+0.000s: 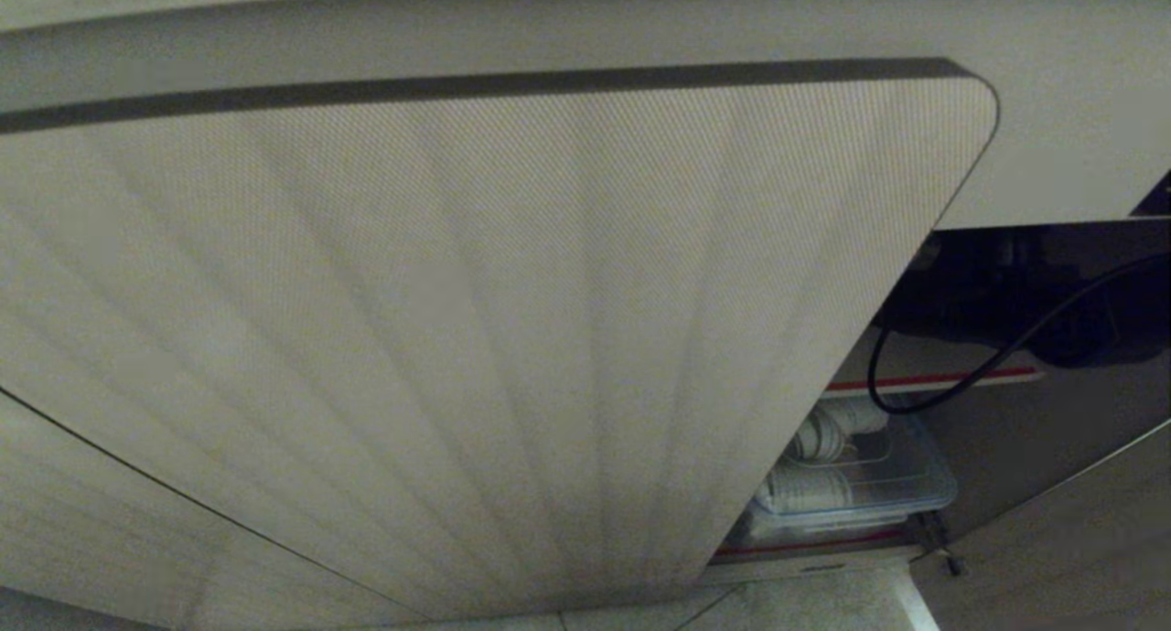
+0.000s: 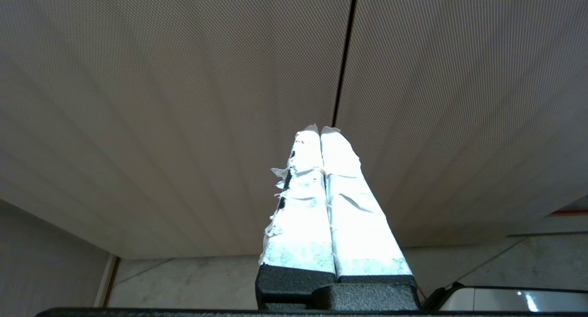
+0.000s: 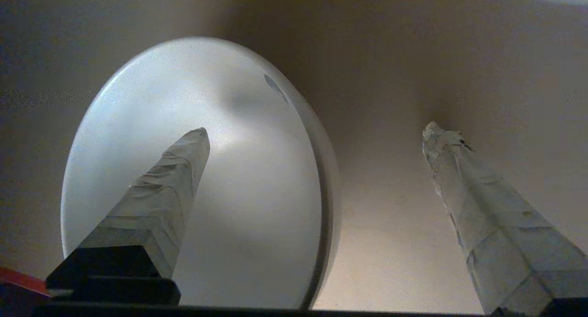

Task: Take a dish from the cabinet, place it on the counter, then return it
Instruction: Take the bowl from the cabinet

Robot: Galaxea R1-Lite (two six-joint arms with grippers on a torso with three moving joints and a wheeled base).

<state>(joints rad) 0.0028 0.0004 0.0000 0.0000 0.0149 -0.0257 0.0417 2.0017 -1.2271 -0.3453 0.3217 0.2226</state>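
The dish (image 3: pixel 193 170) is a small white glazed bowl, so I judge it stiff, light enough for one gripper, slick under taped pads, and liable to chip or break if knocked or dropped. A pinch across the rim, one finger inside and one outside the wall, looks like the surest hold; the smooth curved wall itself offers little purchase.

It sits on the brown shelf (image 3: pixel 413 216) inside the cabinet (image 1: pixel 457 338), with a small blue-grey mark (image 3: pixel 274 86) near its rim. In the right wrist view the right gripper (image 3: pixel 317 128) has its fingers spread wide. One taped finger (image 3: pixel 170 188) lies over the bowl's hollow, and the other (image 3: pixel 464 183) is out past the rim over bare shelf, so the rim on that side lies between the two. Whether either finger touches the bowl I cannot tell; nothing is pinched yet.

The head view shows mostly a fluted door, with the opening at far right, where a clear tub (image 1: pixel 878 485) sits on a lower level. The dish itself is hidden there.

The left gripper (image 2: pixel 321 138) is parked facing the doors, fingers pressed together on nothing.
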